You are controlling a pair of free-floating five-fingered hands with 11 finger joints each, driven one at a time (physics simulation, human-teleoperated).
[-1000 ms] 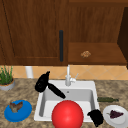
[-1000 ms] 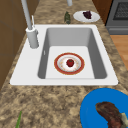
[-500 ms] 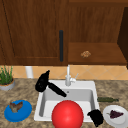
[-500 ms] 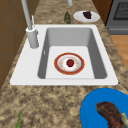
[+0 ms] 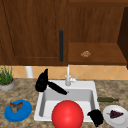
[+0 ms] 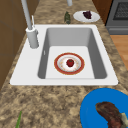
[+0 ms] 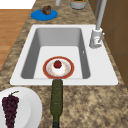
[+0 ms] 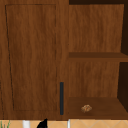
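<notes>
My left hand [image 5: 42,82] hovers over the back left corner of the white sink [image 5: 40,107], open, its straight fingers [image 5: 57,88] reaching right toward the faucet [image 5: 68,78]. Its thumb tip [image 8: 44,124] shows at the bottom of the upper view. My right hand [image 5: 96,117] hangs at the sink's front right corner, beside a white plate of grapes [image 5: 115,115]. A big red ball [image 5: 67,115] sits at the sink's front in the front view. In the basin lies a red-rimmed plate [image 6: 69,63] with a small red fruit [image 6: 70,62] on it.
A blue plate with brown food [image 5: 16,110] lies left of the sink, near a potted plant [image 5: 6,80]. A dark green bottle [image 7: 57,100] lies on the right counter. Above, a closed cabinet door with a dark handle [image 8: 61,98] adjoins an open shelf holding a small brown item [image 8: 86,108].
</notes>
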